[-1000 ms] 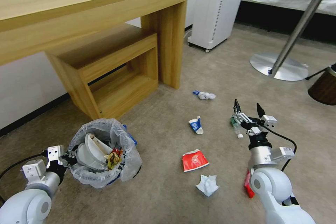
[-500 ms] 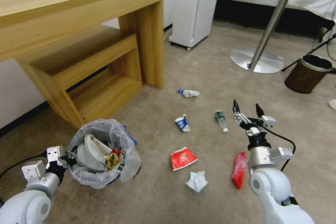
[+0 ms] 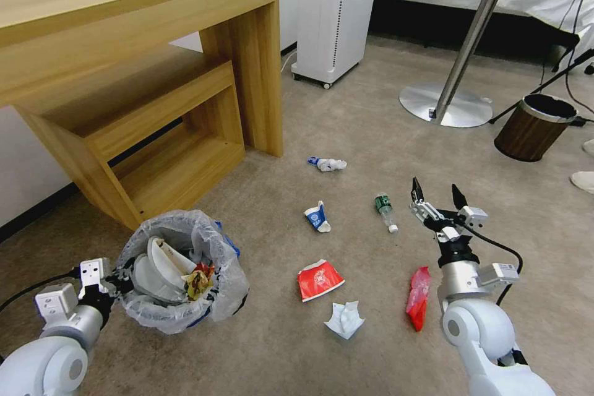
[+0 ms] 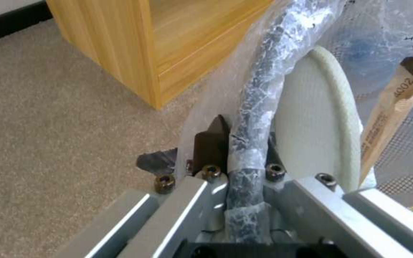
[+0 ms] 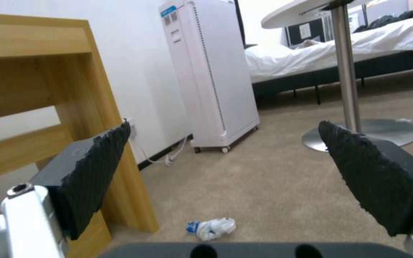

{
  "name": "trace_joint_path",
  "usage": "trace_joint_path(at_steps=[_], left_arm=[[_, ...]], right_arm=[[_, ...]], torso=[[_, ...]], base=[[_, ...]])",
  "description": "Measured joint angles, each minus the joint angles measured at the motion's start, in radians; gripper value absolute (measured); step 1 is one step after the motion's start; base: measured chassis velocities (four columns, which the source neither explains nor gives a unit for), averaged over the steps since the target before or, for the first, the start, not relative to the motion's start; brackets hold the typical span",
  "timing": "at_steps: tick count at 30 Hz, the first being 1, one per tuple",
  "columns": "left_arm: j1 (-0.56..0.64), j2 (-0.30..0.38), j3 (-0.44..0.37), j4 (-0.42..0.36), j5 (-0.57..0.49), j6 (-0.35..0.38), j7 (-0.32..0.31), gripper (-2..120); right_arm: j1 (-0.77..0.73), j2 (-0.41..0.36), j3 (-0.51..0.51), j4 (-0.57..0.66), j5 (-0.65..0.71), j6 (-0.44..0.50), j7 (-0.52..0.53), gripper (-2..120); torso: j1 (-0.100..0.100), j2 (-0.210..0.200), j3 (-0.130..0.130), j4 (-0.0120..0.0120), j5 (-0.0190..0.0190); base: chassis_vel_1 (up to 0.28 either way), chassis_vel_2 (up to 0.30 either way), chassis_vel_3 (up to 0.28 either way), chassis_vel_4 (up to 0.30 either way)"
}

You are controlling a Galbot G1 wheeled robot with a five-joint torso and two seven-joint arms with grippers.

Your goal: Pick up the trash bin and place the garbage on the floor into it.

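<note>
The trash bin, lined with a translucent white bag, hangs low at the left with white curved pieces and crumpled scraps inside. My left gripper is shut on its bag-wrapped rim. My right gripper is held open above the carpet, with nothing between its fingers. The garbage lies on the floor between the arms. It includes a red-white carton, crumpled white paper, a red plastic wrapper, a green-label bottle and two blue-white wrappers.
A wooden desk with a bench under it stands at the left. Behind are a white tower unit, a round table's metal base and a brown wood-grain bin. A white slipper lies at the right edge.
The camera has swung right, so the whole scene has shifted left and the red plastic wrapper and brown bin have come into fuller view. Both arms keep their pose.
</note>
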Motion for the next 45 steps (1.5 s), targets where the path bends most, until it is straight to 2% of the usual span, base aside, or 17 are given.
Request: trace_joint_path(at_steps=[10,35,36,38,39,42,43,44,45], left_arm=[[-0.004,0.005,-0.003,0.011,-0.004,0.0,-0.001,0],[0.007,-0.001,0.001,-0.001,0.0,-0.004,-0.001,0],[0.007,-0.001,0.001,-0.001,0.0,-0.004,0.0,0],[0.008,-0.001,0.002,-0.002,0.002,-0.005,0.0,0],[0.008,-0.001,0.002,-0.002,0.002,-0.005,0.0,0],[0.004,-0.002,0.008,-0.002,0.004,-0.005,-0.001,0],[0.004,-0.002,0.008,-0.002,0.004,-0.005,-0.001,0],[0.003,-0.002,0.009,-0.002,0.005,-0.005,-0.001,0],[0.002,-0.003,0.01,-0.002,0.005,-0.005,-0.001,0]], right_arm=[[-0.011,0.018,0.009,-0.005,0.001,0.028,-0.019,100],[-0.05,0.005,0.038,0.023,0.0,0.023,-0.024,100],[-0.053,-0.001,0.032,0.024,0.008,0.013,-0.016,100],[-0.059,-0.023,0.006,0.038,0.044,-0.066,0.05,100],[-0.059,-0.023,0.006,0.038,0.044,-0.066,0.05,100],[-0.056,-0.101,-0.066,0.045,0.181,-0.3,0.203,100],[-0.056,-0.101,-0.066,0.045,0.181,-0.3,0.203,100],[-0.044,-0.142,-0.111,0.04,0.259,-0.379,0.281,100],[-0.034,-0.168,-0.142,0.027,0.301,-0.43,0.316,100]], torso=[[0.0,0.0,0.0,0.0,0.0001],[0.0,0.0,0.0,0.0,0.0001],[0.0,0.0,0.0,-0.0001,0.0001],[0.0,0.0,0.0,-0.0002,0.0001],[0.0,0.0,0.0,-0.0002,0.0001],[0.0,0.0,0.0,-0.0001,0.0001],[0.0,0.0,0.0,-0.0001,0.0001],[0.0,0.0,0.0,-0.0001,0.0001],[0.0,0.0,0.0,-0.0001,-0.0001]], base=[[0.0,0.0,0.0,0.0],[0.0,0.0,0.0,0.0],[0.0,0.0,0.0,0.0],[0.0,0.0,0.0,0.0],[0.0,0.0,0.0,0.0],[0.0,0.0,0.0,0.0],[0.0,0.0,0.0,0.0],[0.0,0.0,0.0,0.0],[0.0,0.0,0.0,0.0]])
